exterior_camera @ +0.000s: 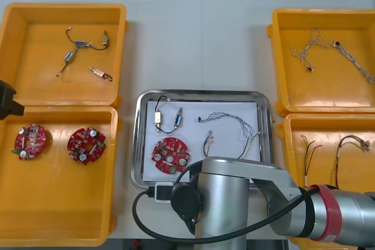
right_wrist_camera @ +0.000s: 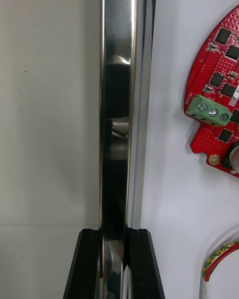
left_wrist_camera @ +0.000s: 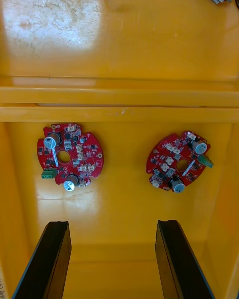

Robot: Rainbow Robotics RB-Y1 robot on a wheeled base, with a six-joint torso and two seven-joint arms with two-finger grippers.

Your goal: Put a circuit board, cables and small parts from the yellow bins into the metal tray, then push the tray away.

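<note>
The metal tray (exterior_camera: pixel 265 100), white inside, lies mid-table. It holds a red circuit board (exterior_camera: pixel 171 154), a black cable with a small metal part (exterior_camera: pixel 167 115), a blue and white cable (exterior_camera: pixel 231 121) and a red and yellow cable (exterior_camera: pixel 209 141). My right arm (exterior_camera: pixel 234 203) covers the tray's near edge. In the right wrist view my right gripper (right_wrist_camera: pixel 113 264) is shut on the tray's shiny rim (right_wrist_camera: pixel 119 104), with the board (right_wrist_camera: pixel 219 89) just inside. My left gripper (left_wrist_camera: pixel 113 259) hangs open above two circuit boards (left_wrist_camera: pixel 69 154) (left_wrist_camera: pixel 178 160) in the near left bin.
The far left bin (exterior_camera: pixel 35 74) holds black cables with small metal parts. The near left bin (exterior_camera: pixel 58 203) has two boards. A blue and white cable sits in the far right bin (exterior_camera: pixel 328 86), and red and yellow cables in the near right bin (exterior_camera: pixel 293 144).
</note>
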